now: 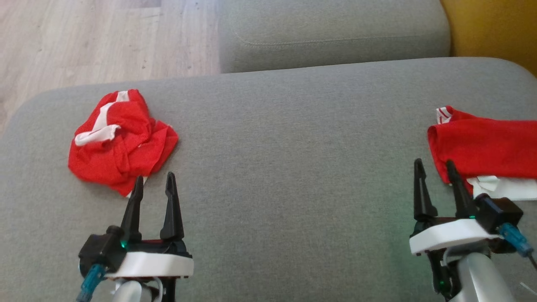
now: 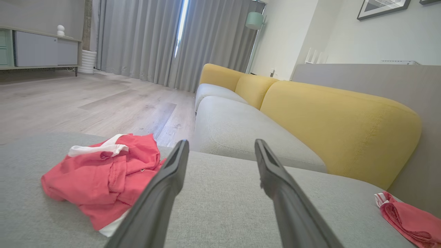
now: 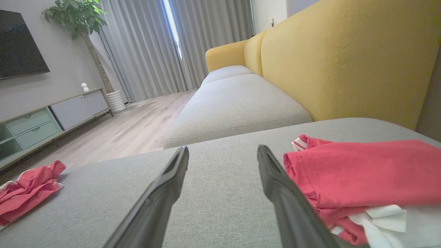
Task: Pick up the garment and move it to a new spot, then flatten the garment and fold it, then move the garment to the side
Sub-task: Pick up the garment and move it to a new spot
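On the grey sofa seat (image 1: 293, 138) below your head camera, the crumpled red-and-white garment (image 1: 121, 140) lies just ahead of the left gripper (image 1: 154, 178), jaws wide and empty, seemingly poised for pick-up; the right gripper (image 1: 434, 163), equally wide, idles beside a folded red garment (image 1: 482, 144). Your left wrist view puts the crumpled garment left of its fingers (image 2: 165, 186). Your right wrist view shows the folded red garment alongside, apparently set aside.

Grey cushion (image 1: 285, 138) bears crumpled red garment (image 1: 121, 140) (left) and folded garment (image 1: 482, 147).
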`<state>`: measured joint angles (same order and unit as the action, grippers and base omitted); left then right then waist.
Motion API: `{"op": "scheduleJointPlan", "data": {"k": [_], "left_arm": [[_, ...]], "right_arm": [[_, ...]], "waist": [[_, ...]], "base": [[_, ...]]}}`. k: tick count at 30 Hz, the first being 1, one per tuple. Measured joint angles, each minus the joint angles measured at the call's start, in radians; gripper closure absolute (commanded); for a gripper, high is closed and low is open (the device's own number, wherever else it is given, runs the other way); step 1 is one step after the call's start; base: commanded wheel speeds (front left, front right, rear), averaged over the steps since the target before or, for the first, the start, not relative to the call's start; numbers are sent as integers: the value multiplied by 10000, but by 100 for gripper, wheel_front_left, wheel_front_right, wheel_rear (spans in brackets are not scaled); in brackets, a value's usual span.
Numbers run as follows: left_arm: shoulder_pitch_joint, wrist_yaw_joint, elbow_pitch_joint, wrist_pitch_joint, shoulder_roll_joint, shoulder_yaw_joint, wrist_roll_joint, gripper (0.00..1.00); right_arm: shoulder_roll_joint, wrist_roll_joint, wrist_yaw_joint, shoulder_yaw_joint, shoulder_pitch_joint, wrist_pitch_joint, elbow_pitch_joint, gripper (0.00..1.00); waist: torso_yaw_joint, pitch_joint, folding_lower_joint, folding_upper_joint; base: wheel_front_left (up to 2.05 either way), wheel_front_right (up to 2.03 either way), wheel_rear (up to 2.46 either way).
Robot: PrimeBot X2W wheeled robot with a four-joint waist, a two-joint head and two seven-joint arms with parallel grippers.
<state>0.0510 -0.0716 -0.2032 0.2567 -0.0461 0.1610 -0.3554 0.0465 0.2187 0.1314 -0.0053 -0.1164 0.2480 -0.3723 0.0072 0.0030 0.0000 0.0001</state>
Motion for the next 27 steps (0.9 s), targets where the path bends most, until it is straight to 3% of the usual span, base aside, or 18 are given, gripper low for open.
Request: {"op": "scheduleJointPlan", "data": {"k": [27], "left_arm": [[-397, 6, -40, 0, -6, -846, 324, 0]], "right_arm": [[6, 1126, 0, 2397, 93, 27, -12, 0]], "waist": [[2462, -556, -1, 0]], "base": [[0, 0, 0]]}}
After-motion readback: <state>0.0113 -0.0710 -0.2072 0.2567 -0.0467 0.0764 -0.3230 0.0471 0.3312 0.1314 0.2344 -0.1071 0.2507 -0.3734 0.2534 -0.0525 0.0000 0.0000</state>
